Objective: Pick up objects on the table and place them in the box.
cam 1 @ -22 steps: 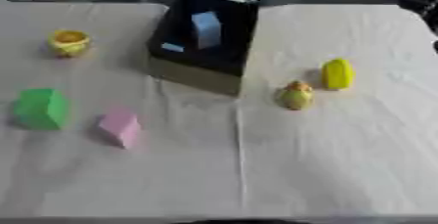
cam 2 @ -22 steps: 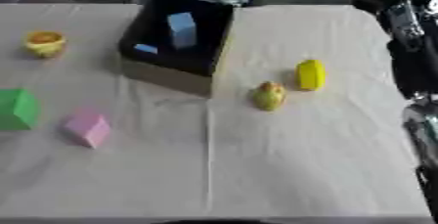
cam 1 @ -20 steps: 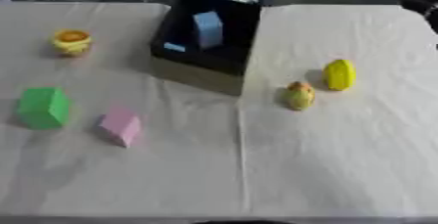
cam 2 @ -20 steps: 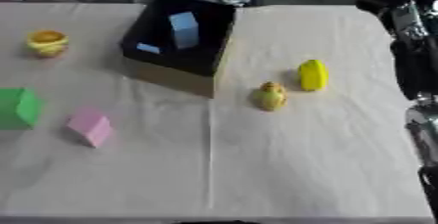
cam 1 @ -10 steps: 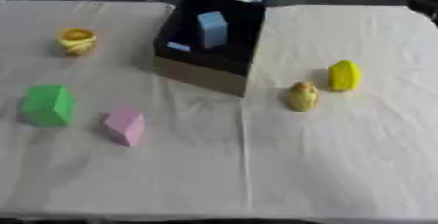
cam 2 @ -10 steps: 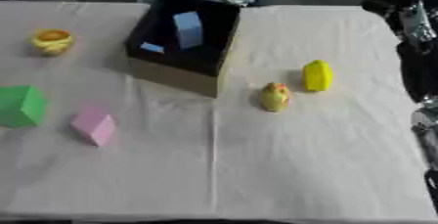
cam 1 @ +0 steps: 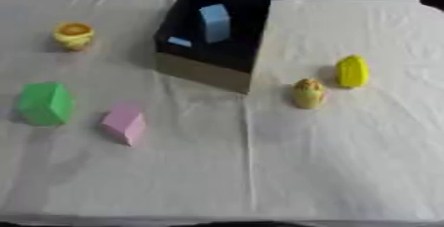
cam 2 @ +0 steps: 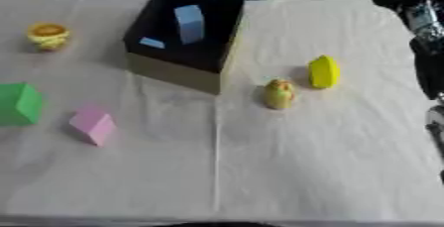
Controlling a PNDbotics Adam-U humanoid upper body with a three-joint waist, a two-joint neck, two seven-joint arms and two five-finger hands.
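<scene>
Right hand unseen — only arm (cam 2: 422, 32) at 3 o'clock, grip untellable. Between picks: next, reach yellow block (cam 2: 323, 71) — 2 blue pieces (cam 1: 214, 23) boxed (cam 1: 204, 70).

An open black-lined cardboard box (cam 2: 173, 70) holding two pale blue blocks (cam 2: 188, 23) sits on a beige cloth-covered table (cam 2: 329, 161), a yellow rounded object (cam 2: 323, 72) lying to its right
</scene>
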